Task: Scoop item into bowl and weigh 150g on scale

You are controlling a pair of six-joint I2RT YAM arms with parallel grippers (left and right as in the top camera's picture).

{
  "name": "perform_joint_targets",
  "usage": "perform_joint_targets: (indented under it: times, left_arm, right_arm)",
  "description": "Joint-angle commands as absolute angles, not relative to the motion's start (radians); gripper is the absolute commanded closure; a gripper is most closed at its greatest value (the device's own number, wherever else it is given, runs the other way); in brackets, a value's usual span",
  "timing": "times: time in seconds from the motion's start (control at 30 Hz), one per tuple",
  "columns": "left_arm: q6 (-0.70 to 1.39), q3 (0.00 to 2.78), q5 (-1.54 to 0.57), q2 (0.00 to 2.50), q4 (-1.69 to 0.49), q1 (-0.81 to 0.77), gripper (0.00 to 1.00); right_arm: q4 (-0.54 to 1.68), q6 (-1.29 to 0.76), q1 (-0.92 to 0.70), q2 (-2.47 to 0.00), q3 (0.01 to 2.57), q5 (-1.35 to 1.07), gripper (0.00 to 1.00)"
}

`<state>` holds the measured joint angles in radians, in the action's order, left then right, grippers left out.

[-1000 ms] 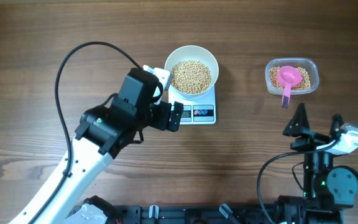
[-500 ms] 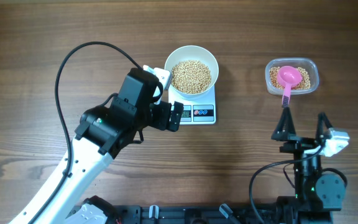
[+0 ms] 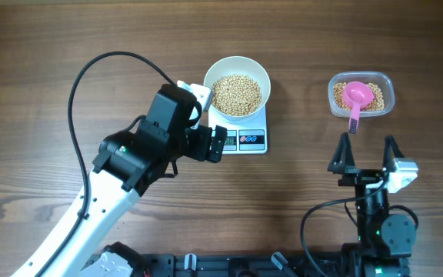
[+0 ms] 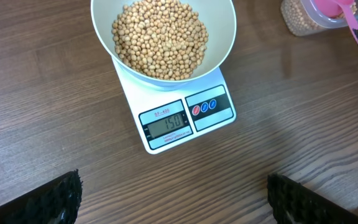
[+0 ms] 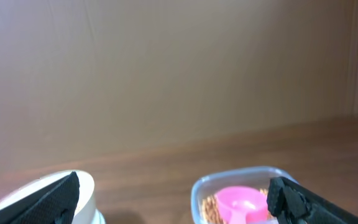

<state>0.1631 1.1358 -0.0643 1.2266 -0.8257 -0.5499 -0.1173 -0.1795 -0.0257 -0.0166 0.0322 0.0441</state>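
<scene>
The white bowl [image 3: 237,65] stands on the small white scale [image 3: 252,141], heaped with tan beans [image 3: 236,94]. In the left wrist view the bowl [image 4: 225,37] and beans [image 4: 160,37] sit above the scale's display [image 4: 165,122], which reads 150. My left gripper [image 3: 220,144] hovers open just left of the scale's front, with bare wood between its fingertips [image 4: 176,196]. My right gripper [image 3: 368,140] stands open and empty near the front edge, pointing at the clear tub [image 3: 385,85]. A pink scoop [image 3: 358,96] lies in that tub on more beans.
In the right wrist view the tub's rim [image 5: 229,180] and the scoop [image 5: 241,202] show low between the fingers, with the bowl's edge [image 5: 42,196] at the left. A black cable [image 3: 83,77] loops over the table's left side.
My right gripper has shifted left and turned square toward the tub. The left arm, bowl and scale have not moved.
</scene>
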Motion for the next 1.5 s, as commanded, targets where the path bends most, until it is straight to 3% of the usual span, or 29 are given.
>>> perform_joint_targets:
  times: [0.0,0.37,1.47]
  left_arm:
    - [0.173,1.131,-0.054,1.225,-0.824,-0.554,0.00]
    - [0.172,1.131,-0.055,1.225,-0.824,-0.554,0.00]
    - [0.173,1.131,-0.055,1.225,-0.824,-0.554,0.00]
  right_arm:
    - [-0.121,-0.149,-0.031,-0.003,0.005,0.024,0.00]
    - [-0.007,-0.046,-0.031,-0.004,0.005,0.030,0.00]
    - [-0.006,0.133,-0.031,-0.004,0.005,0.027,0.00]
